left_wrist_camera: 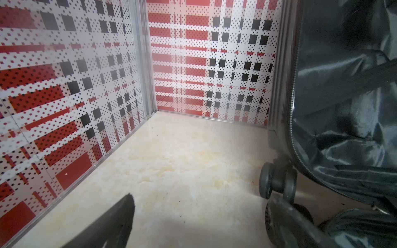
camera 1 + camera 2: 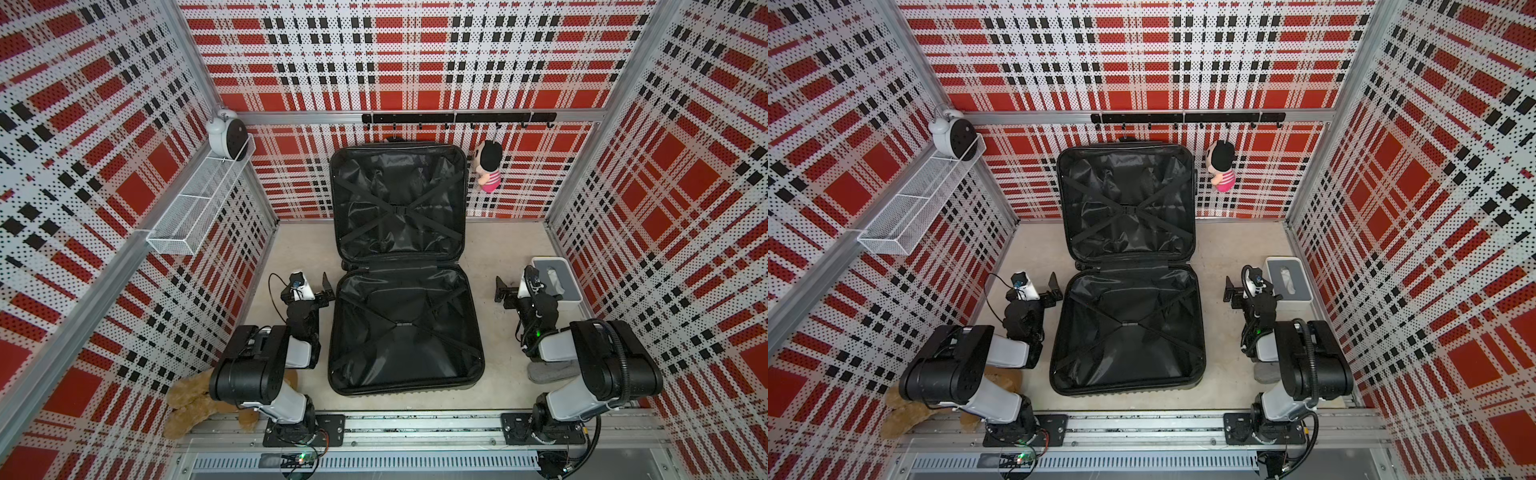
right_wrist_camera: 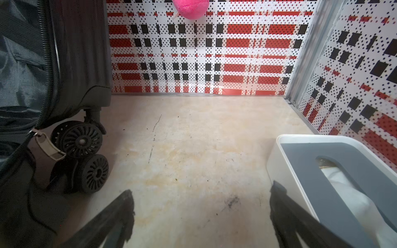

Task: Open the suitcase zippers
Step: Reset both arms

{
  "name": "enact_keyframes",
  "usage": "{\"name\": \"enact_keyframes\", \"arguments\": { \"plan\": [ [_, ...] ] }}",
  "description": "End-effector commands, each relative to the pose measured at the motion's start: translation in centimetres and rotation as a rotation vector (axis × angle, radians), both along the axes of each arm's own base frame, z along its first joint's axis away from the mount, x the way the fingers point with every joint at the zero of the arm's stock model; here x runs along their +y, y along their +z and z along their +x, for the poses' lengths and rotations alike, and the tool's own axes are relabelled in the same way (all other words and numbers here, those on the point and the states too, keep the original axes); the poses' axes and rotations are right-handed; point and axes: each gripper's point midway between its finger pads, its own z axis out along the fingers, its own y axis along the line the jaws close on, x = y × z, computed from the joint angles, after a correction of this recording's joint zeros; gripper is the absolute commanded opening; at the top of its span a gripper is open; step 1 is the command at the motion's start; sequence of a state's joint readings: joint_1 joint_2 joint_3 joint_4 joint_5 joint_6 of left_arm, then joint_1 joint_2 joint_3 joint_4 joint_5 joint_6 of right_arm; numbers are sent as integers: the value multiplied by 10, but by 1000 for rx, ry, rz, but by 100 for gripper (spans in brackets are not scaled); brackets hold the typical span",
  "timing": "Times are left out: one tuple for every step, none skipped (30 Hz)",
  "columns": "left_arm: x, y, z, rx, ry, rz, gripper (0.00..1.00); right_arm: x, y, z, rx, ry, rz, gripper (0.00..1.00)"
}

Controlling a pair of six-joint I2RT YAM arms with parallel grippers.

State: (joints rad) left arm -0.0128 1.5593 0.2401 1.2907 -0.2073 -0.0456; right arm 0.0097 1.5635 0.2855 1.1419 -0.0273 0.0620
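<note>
On the beige floor [image 2: 511, 241], the opened suitcase [image 2: 405, 332] lies between my left gripper [image 2: 326, 291] and right gripper [image 2: 502, 293], both spread and empty. Its zippers [image 3: 49, 70] run away from me, just beside my left, farther from my right.

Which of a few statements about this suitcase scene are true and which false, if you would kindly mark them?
1. The suitcase lies open, one half flat on the table, the other standing up toward the back wall. True.
2. The left gripper is shut on the suitcase's rim. False: it is open and holds nothing.
3. A tissue box stands by the right gripper. True.
4. The alarm clock stands on the table. False: it sits in the wire basket on the wall.
</note>
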Motion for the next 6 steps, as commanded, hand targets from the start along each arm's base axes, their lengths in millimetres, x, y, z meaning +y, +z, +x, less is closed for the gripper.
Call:
{"name": "enact_keyframes", "arguments": {
  "plan": [
    [-3,8,0,-36,-17,9,98,0,2,3,-9,10,-20,100],
    [-4,9,0,-36,-18,10,98,0,1,4,-4,9,-21,100],
    [-4,8,0,-36,-19,10,98,0,1,4,-3,9,-22,100],
    [-3,8,0,-36,-17,9,98,0,2,4,-7,9,-21,100],
    [-3,8,0,-36,-17,9,98,0,2,3,-8,9,-21,100],
    [-3,8,0,-36,-16,9,98,1,3,2,-12,10,-19,100]
  ]
}}
